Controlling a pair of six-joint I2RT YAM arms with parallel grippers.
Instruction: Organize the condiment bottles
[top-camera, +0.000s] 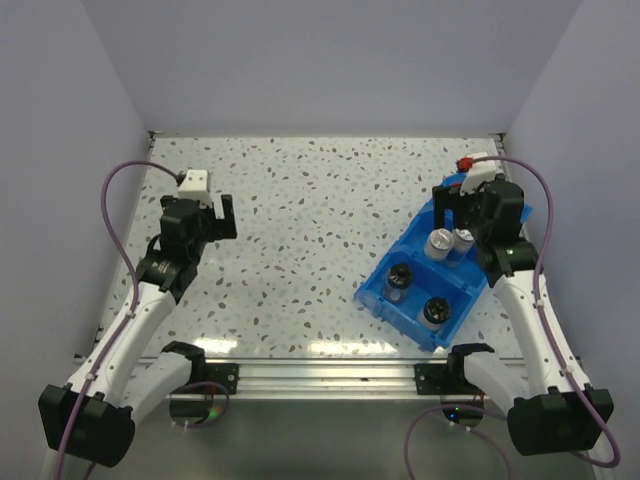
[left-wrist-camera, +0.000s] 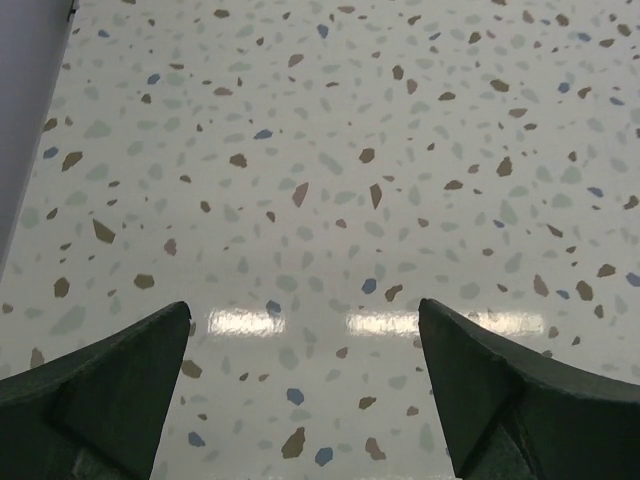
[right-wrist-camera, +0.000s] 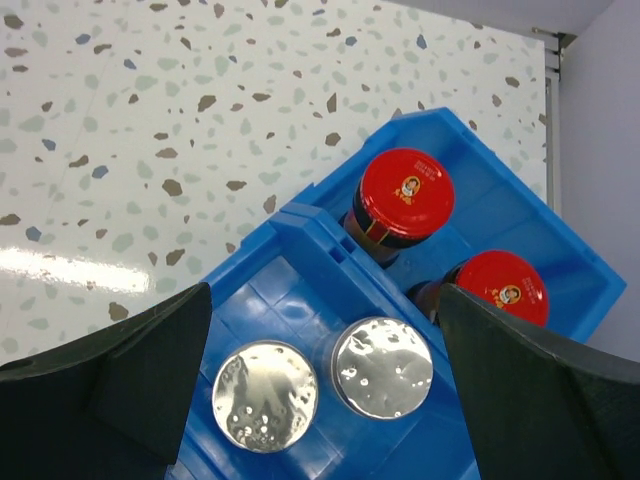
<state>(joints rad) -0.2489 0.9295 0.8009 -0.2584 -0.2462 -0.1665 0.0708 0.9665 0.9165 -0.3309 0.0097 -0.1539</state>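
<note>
Near the right edge of the bench (top-camera: 300, 220), the six condiment bottles (top-camera: 440, 243) are being held upright, long axes vertical, in the blue bin (right-wrist-camera: 310, 235). They are lying directly beneath the right gripper (right-wrist-camera: 322, 295), whose jaws are standing apart. The left gripper (left-wrist-camera: 305, 320), likewise apart, is hovering well away near the left edge, so the right arm is being judged the nearer.

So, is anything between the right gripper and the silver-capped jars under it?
Nothing visible. The right gripper is open above the blue bin, and the silver-capped jars sit right below it with their tops uncovered. The divider only separates them from the red-capped jars.
</note>
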